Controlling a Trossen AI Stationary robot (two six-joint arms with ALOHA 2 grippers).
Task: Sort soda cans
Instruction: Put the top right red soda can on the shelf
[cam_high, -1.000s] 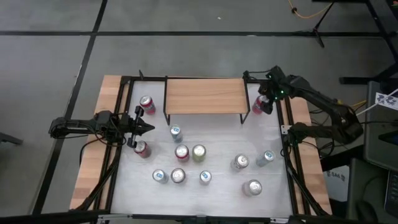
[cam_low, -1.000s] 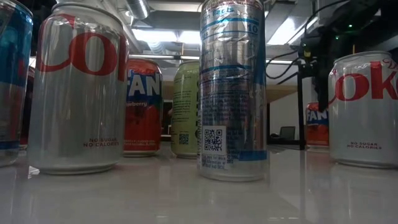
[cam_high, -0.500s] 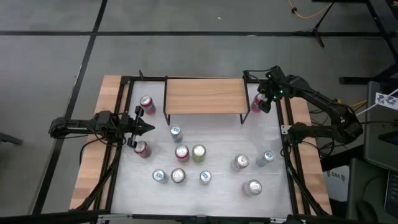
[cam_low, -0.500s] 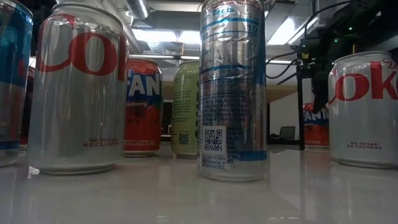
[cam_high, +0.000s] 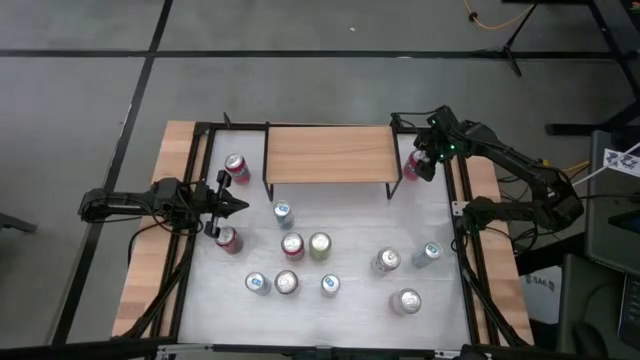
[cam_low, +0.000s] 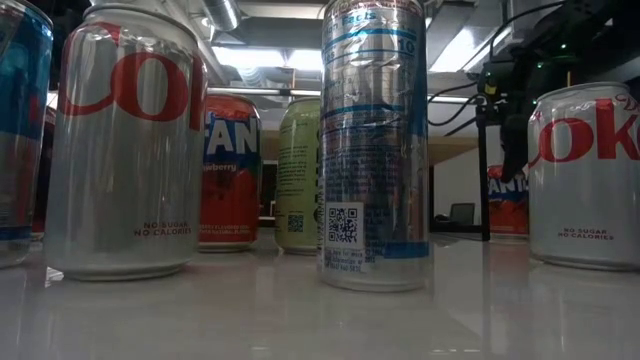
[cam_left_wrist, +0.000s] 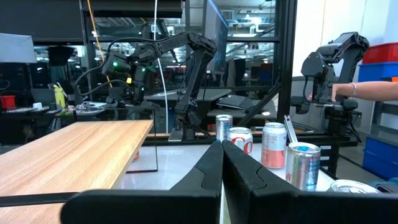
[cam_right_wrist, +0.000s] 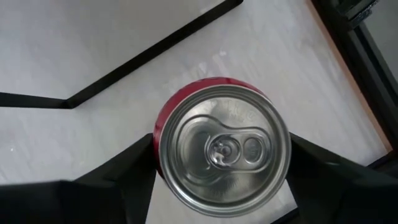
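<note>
White tabletop (cam_high: 350, 290) framed in dark rails carries a low wooden shelf (cam_high: 327, 153) at its far side, with soda cans scattered in front of it: a red can (cam_high: 291, 244) beside a pale green can (cam_high: 319, 244) near the middle, a slim blue-and-white can (cam_high: 283, 211) just beyond them, three more in a loose row nearer the front, and silver cans (cam_high: 405, 300) toward the right. At the left end of the shelf stands another red can (cam_high: 236, 166), which suggests the reds are being gathered by colour at the far edge. The right gripper (cam_high: 424, 166) is at the far right corner, beside the shelf's right leg, poised over a red Fanta can (cam_right_wrist: 222, 147); its wrist view looks straight down on the silver lid, with a dark finger on either side of the body. The jaws stand spread around the can, close to its wall, but whether they are pressing it cannot be told; I judge this as either a placement or a grasp in the red group's spot. The left gripper (cam_high: 232, 207) waits at the table's left edge with its fingers (cam_left_wrist: 211, 168) pressed together and empty, just beside a red can (cam_high: 228, 238), clear of the working arm.
</note>
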